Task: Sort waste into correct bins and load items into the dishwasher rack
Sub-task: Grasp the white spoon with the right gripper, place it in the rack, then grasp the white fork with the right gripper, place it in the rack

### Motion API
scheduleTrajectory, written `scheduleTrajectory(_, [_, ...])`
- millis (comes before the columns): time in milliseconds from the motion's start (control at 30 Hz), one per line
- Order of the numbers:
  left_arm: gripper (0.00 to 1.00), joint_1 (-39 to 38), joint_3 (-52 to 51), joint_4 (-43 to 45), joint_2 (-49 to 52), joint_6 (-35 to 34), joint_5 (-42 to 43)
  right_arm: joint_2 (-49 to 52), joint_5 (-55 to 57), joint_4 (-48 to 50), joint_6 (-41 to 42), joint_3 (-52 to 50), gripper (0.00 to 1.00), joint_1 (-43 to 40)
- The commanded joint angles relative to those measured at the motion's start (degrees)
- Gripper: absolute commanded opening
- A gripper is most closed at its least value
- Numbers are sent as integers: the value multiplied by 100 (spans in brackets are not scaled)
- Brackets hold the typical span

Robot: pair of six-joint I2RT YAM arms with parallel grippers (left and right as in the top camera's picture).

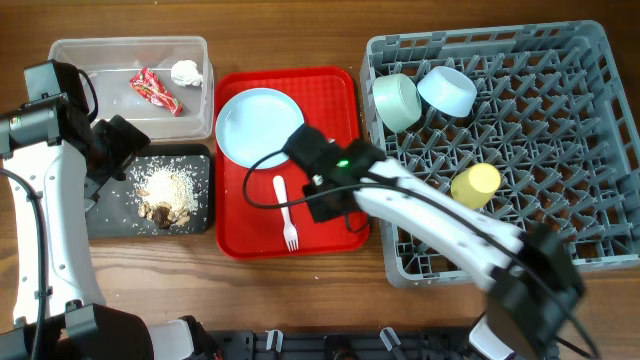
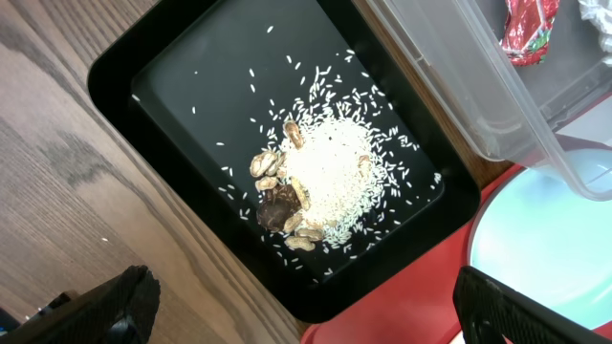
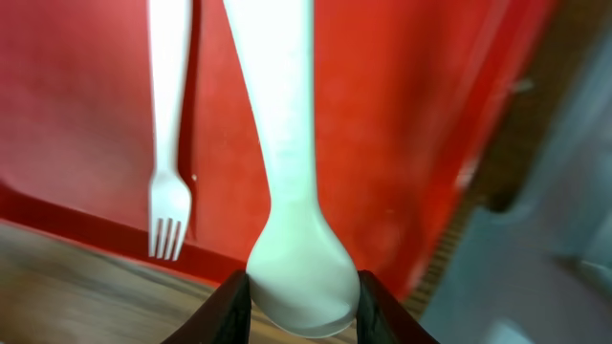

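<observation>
My right gripper (image 1: 322,192) (image 3: 304,298) is shut on the white spoon (image 3: 285,143), holding it by its bowl above the red tray. The white fork (image 1: 287,213) (image 3: 169,124) lies on that tray beside it. The pale blue plate (image 1: 255,125) sits at the tray's back. Two blue-green bowls (image 1: 397,100) (image 1: 447,90) and the yellow cup (image 1: 476,184) are in the grey rack (image 1: 590,120). The red wrapper (image 1: 155,90) and the tissue (image 1: 186,72) lie in the clear container (image 1: 120,55). Rice (image 2: 330,182) and brown bits (image 2: 282,205) lie in the black tray (image 2: 172,76). My left gripper (image 2: 306,315) is open and empty above the black tray's corner.
The flat red serving tray (image 1: 340,90) lies between the two bins and the rack. Loose rice grains are scattered over the black tray's floor. The right arm's cable hangs over the red tray. Bare wooden table (image 2: 57,182) shows left of the black tray.
</observation>
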Motion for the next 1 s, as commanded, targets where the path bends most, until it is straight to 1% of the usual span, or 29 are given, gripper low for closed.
scheduleTrajectory(0, [100,31,4,-4,-61,46,13,-654,420,-249,271,111,20,-590])
scheduleTrajectory(33, [100,31,4,-4,-61,46,13,-824,420,-415,243,111,20,-975])
scheduleTrajectory(67, [100,31,4,-2,-61,46,13,-855,417,-529,179,111,20,-1189])
scheduleTrajectory(100, [100,31,4,-4,-61,46,13,-846,417,-745,-72,101,20,-1464])
scheduleTrajectory(167, [100,31,4,-4,-61,46,13,-835,435,-909,-238,-87,20,-1773])
scheduleTrajectory(233, [100,31,4,-4,-61,46,13,-835,380,-927,-354,-365,20,-1965])
scheduleTrajectory(333, [100,31,4,-2,-61,46,13,-835,223,-688,-356,-949,20,-1985])
scheduleTrajectory(400, [100,31,4,-2,-61,46,15,-835,133,-542,-356,-1080,22,-1985])
scheduleTrajectory(467, [100,31,4,-4,-61,46,13,-837,131,-407,-350,-1080,48,-1985])
scheduleTrajectory(500, [100,31,4,-4,-61,46,13,-837,131,-404,-352,-1080,55,-1985])
scheduleTrajectory(567, [100,31,4,-2,-61,46,15,-859,133,-428,-356,-999,64,-1985])
scheduleTrajectory(667, [100,31,4,-4,-61,46,13,-1005,-22,-516,-509,-334,66,-1982])
scheduleTrajectory(700, [100,31,4,-4,-61,46,15,-1029,-415,-374,-634,-131,66,-1952])
scheduleTrajectory(733, [100,31,4,-2,-61,46,15,-1032,-1113,11,-798,-68,66,-1843])
scheduleTrajectory(767, [100,31,4,-2,-61,46,13,-1014,-1458,291,-791,-87,66,-1698])
scheduleTrajectory(833, [100,31,4,-2,-61,46,15,-903,-1480,732,-719,-179,66,-1167])
scheduleTrajectory(900, [100,31,4,-4,-61,46,15,-538,-1353,957,-483,-203,68,-579])
scheduleTrajectory(967, [100,31,4,-2,-61,46,13,133,-1305,1165,-293,-201,68,-17])
